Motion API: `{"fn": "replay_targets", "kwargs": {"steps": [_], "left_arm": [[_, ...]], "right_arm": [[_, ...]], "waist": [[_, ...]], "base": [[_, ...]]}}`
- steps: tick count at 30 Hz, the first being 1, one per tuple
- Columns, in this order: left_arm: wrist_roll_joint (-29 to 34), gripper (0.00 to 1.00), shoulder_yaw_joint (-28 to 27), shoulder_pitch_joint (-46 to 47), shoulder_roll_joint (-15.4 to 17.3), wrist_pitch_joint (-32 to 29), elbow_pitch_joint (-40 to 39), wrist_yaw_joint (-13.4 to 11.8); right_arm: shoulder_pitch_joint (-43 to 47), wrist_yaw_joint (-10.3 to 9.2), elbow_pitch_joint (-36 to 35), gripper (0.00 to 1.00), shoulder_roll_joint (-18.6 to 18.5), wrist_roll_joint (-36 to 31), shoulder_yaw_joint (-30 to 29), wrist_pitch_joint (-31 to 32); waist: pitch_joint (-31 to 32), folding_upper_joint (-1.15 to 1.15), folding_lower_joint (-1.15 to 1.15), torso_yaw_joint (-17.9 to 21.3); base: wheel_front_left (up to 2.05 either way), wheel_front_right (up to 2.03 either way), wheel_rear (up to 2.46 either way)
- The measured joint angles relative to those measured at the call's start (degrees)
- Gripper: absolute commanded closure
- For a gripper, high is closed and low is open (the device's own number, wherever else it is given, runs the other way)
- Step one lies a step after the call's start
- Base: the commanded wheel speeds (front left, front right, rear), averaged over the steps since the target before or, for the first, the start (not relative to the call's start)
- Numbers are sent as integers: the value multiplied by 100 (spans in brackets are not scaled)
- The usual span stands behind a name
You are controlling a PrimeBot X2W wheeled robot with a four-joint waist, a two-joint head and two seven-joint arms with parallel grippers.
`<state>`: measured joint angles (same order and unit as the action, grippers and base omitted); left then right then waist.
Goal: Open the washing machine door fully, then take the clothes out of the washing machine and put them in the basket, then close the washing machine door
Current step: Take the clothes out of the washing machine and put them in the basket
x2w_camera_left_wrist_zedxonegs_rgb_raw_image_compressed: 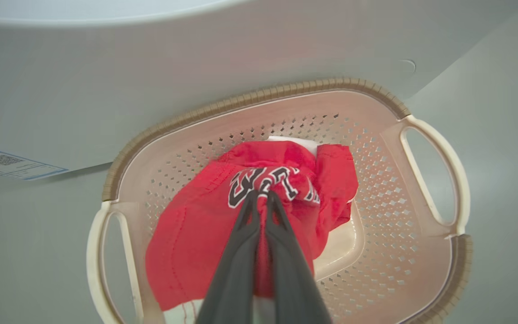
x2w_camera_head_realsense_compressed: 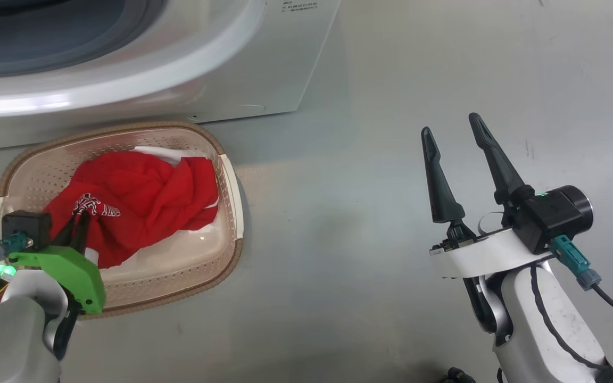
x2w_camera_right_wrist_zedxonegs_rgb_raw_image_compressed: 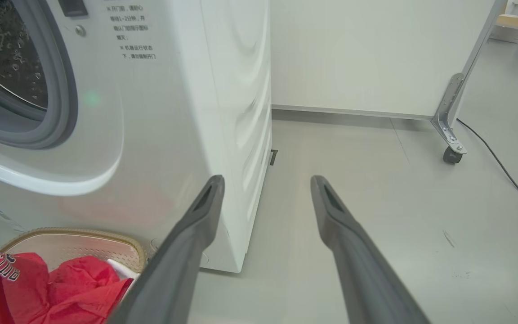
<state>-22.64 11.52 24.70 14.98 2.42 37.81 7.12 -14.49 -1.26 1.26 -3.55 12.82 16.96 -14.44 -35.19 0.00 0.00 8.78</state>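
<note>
Pinching the red clothes (x2w_camera_left_wrist_zedxonegs_rgb_raw_image_compressed: pixel 205 234) at their logo, the left pincer (x2w_camera_left_wrist_zedxonegs_rgb_raw_image_compressed: pixel 262 194) is clamped shut, seemingly to settle them into the basket (x2w_camera_left_wrist_zedxonegs_rgb_raw_image_compressed: pixel 434 148) beside the washing machine (x2w_camera_head_realsense_compressed: pixel 264 64) — the right pincer (x2w_camera_head_realsense_compressed: pixel 450 123) hangs wide open and empty, clear over the floor (x2w_camera_head_realsense_compressed: pixel 365 213).

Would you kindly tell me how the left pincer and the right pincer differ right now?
The left pincer is shut on the clothes; the right pincer stands open and holds nothing. The left pincer reaches into the basket; the right pincer hangs over the floor, apart from the basket. Both have two long dark fingers.
</note>
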Motion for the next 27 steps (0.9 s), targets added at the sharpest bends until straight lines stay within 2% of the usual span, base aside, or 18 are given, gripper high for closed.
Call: {"fn": "replay_targets", "kwargs": {"steps": [8,25,26,27], "left_arm": [[-90,100,-29,261,-13,-92,597,0],[-232,100,158,935,-230,1,1252,0],[-283,65,156,943,-255,2,1303,0],[-316,0,156,948,-278,13,1357,0]], "right_arm": [[-87,-45,-74,0,3,-93,-5,-1],[-176,-101,-118,0,9,-155,0,-1],[-177,-101,-118,0,9,-155,1,0],[-177,-102,-116,0,10,-155,1,0]], "waist": [[-310,0,0,67],[-644,0,0,95],[-648,0,0,94],[-649,0,0,94]], "base": [[0,0,0],[0,0,0],[0,0,0],[0,0,0]]}}
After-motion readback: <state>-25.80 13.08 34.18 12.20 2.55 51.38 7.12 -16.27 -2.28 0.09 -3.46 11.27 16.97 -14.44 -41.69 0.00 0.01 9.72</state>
